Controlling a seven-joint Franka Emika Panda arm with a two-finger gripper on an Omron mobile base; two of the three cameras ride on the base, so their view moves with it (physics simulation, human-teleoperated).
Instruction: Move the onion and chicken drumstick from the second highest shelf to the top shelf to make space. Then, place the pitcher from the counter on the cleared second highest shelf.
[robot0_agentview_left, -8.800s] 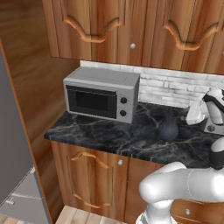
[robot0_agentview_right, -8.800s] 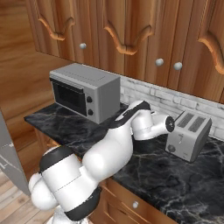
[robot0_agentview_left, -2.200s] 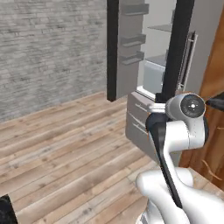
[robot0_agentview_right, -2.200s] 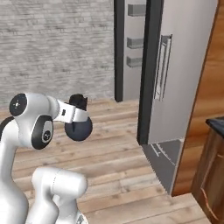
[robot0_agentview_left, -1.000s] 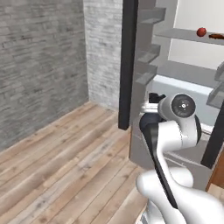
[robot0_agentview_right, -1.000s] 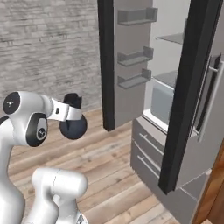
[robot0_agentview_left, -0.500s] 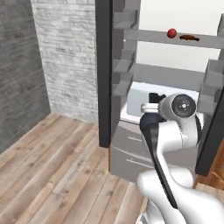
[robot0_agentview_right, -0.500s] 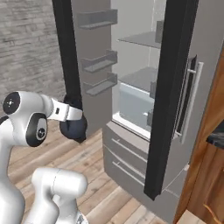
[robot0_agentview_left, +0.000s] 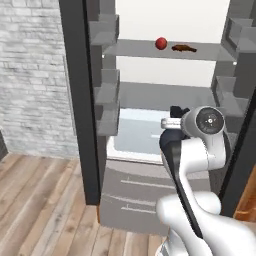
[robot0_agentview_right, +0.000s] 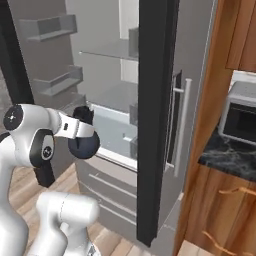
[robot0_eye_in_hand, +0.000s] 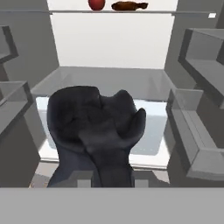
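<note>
Straight ahead, the fridge stands open, its dark door edges framing the left and right of the left base view. Across the top of that frame, the top shelf (robot0_agentview_left: 135, 49) carries the onion (robot0_agentview_left: 161, 43) with the chicken drumstick (robot0_agentview_left: 184, 48) just beside it. Below, mid-frame, the second highest shelf (robot0_agentview_left: 150, 95) lies bare. At centre right, the gripper (robot0_agentview_right: 84, 129) is closed around the pitcher (robot0_eye_in_hand: 94, 131), held in front of the shelves.

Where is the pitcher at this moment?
The pitcher is held in the gripper in front of the open fridge, below the top shelf carrying the onion and chicken drumstick.
</note>
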